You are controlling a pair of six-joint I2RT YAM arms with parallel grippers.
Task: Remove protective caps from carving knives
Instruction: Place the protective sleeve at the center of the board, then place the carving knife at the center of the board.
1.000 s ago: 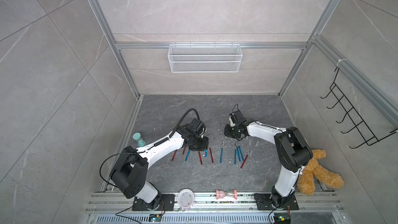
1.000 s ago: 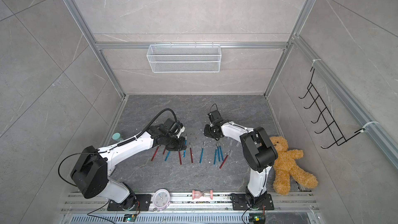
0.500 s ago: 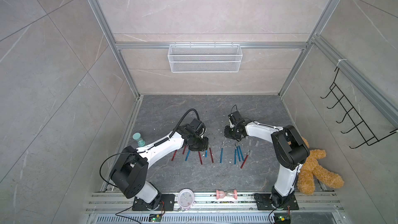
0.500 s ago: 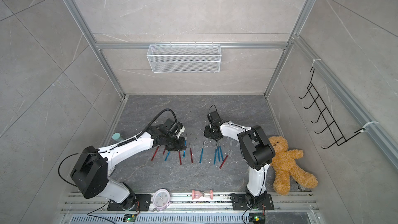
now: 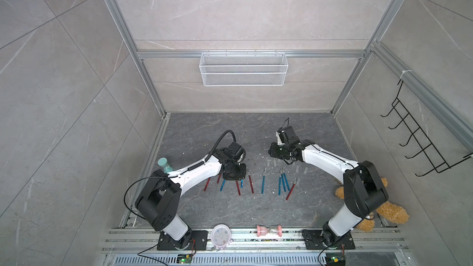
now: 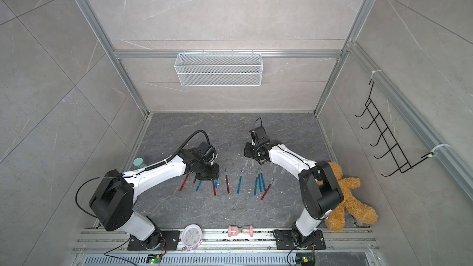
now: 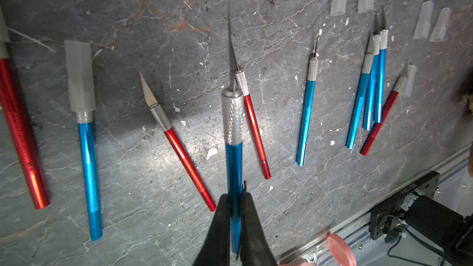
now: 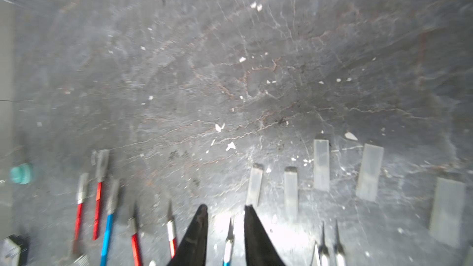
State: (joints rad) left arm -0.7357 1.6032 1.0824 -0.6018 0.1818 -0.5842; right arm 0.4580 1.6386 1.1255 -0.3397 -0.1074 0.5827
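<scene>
**Table** (image 5: 230, 208): dark stone. Places are given from the pink hourglass (image 5: 269, 230) on the front rail.

**Far left of the hourglass**
- Capped red knife (image 7: 23, 136), its cap mostly out of frame.
- Capped blue knife (image 7: 88, 175), with the grey cap (image 7: 80, 78) over the blade.
- Both are left to do. One more red stick farther left is too small to judge.

**Left of the hourglass**
- Bare red knife (image 7: 184, 154), blade exposed.
- Left gripper (image 7: 234, 200), fingers (image 7: 222, 226) clenched on the handle of the held knife (image 7: 233, 124). This one is blue with no cap, and seems lifted clear of the row. I'd say it only wants setting down.
- Second red knife (image 7: 253, 129) lies under it, uncapped.

**Straight beyond the hourglass**
- Single blue knife (image 7: 305, 116), bare.

**Right of the hourglass**
- Three blue knives (image 7: 371, 93) lie bunched together, all bare.
- End red knife (image 7: 378, 124), with a cap lying just beside its blade.

**Beyond and right of the hourglass**
- Loose caps (image 8: 321, 165): several, flat on the table.
- Right gripper (image 8: 225, 208) hovers by them, fingers (image 8: 198, 226) parted and empty.

**Progress**: by my reckoning well past halfway. Only the left end is left to uncap.
</scene>
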